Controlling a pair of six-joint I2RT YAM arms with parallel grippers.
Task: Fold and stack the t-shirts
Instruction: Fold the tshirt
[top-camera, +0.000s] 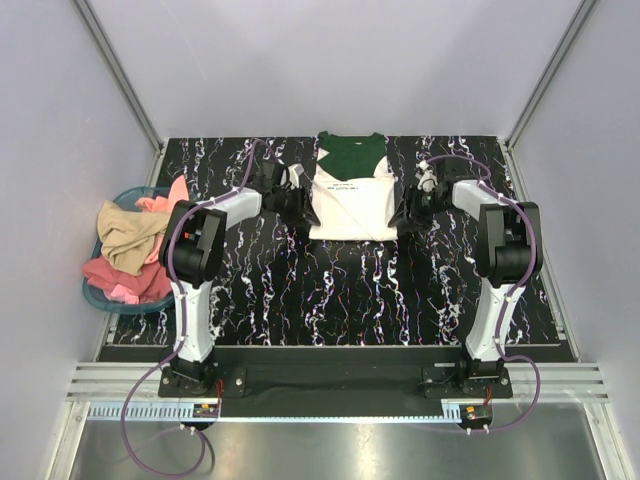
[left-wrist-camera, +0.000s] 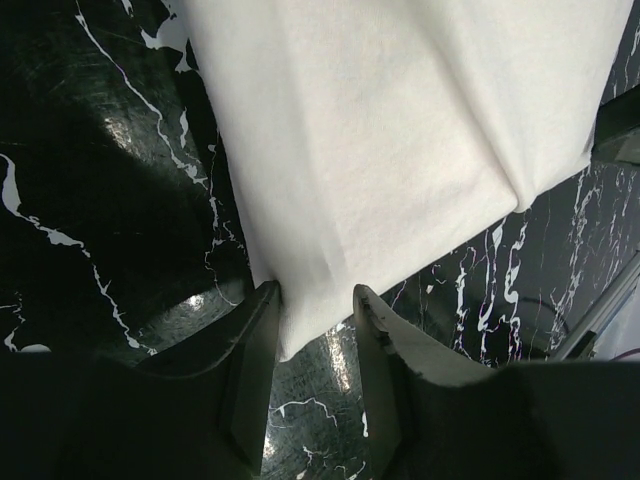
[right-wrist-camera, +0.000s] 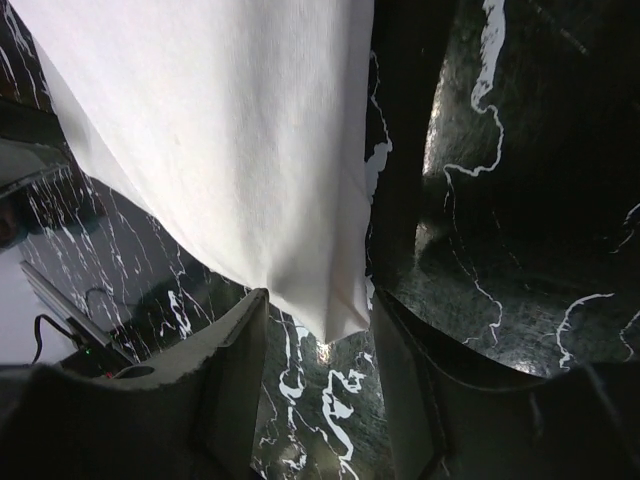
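Wrist views: left gripper (left-wrist-camera: 316, 295) and right gripper (right-wrist-camera: 320, 300) parted, cream-white t-shirt (left-wrist-camera: 400, 130) corners loose between the jaws, so a low retract could snag one and undo the fold.

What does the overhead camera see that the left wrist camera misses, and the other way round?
Only overhead: the dark green t-shirt, and a blue basket of clothes on the table's left edge. Only the left wrist: the left end effector open, a corner of the cream-white t-shirt between its fingers. Both: that cream-white t-shirt on the black marbled table.
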